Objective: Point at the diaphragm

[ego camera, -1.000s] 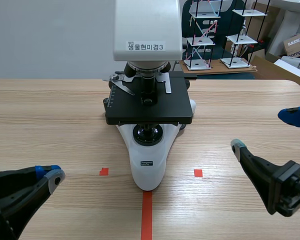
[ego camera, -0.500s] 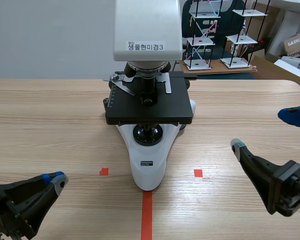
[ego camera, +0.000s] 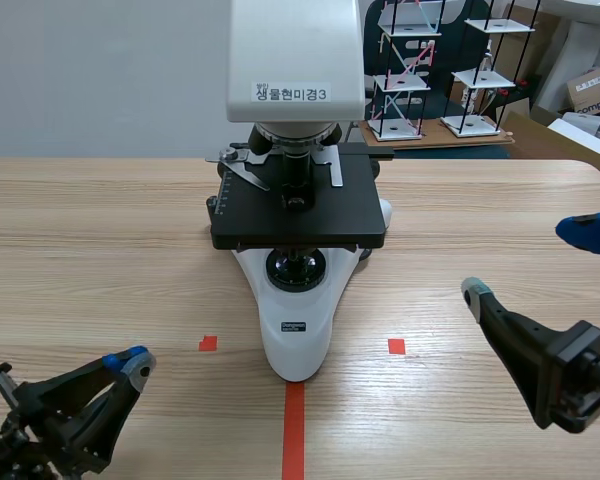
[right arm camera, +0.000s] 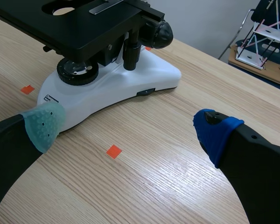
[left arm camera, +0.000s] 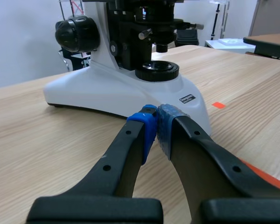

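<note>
A white and black microscope (ego camera: 296, 200) stands at the table's middle, with a round light lens (ego camera: 296, 268) on its base. The diaphragm assembly (left arm camera: 130, 39) sits under the black stage (ego camera: 298, 210), above that lens; it also shows in the right wrist view as the black diaphragm part (right arm camera: 109, 49) below the stage. My left gripper (ego camera: 135, 362) is shut on nothing, low at the front left, its tips (left arm camera: 156, 123) aimed at the base and short of it. My right gripper (ego camera: 530, 262) stands open to the microscope's right, empty (right arm camera: 129, 128).
Orange-red tape squares (ego camera: 208, 343) (ego camera: 396, 346) and a tape line (ego camera: 294, 430) mark the table in front of the microscope. Wire-frame rack models (ego camera: 410, 70) and boxes stand behind the table at the back right.
My left gripper has shifted right and turned toward the microscope's base, staying shut. The right arm and the microscope have not moved.
</note>
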{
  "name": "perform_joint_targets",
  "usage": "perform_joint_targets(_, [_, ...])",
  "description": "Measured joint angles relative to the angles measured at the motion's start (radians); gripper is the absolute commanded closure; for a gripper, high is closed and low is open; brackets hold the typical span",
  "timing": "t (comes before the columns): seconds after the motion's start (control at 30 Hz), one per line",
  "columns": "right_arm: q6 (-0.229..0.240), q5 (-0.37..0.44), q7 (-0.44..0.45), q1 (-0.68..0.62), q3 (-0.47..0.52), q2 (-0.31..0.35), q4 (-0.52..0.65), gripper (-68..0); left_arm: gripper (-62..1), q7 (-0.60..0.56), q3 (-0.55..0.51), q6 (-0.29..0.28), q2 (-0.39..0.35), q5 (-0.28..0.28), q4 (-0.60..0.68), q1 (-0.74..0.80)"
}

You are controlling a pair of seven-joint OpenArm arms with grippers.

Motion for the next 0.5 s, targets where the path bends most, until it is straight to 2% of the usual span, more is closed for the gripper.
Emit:
perform_joint_targets(0.2, [0.0,0.0,0.0,0.0,0.0,0.0,0.0,-60.2,-1.7,-0.149,0.122,0.005,0.08,-0.004,-0.178,-0.163])
perform_joint_targets(0.4, [0.0,0.0,0.0,0.0,0.0,0.0,0.0,-60.2,-1.7,-0.222,0.143,0.005,0.176,-0.004,-0.295,-0.235])
perform_joint_targets(0.5, [0.0,0.0,0.0,0.0,0.0,0.0,0.0,-60.2,-1.7,-0.219,0.143,0.009,0.218,-0.003,-0.335,-0.24])
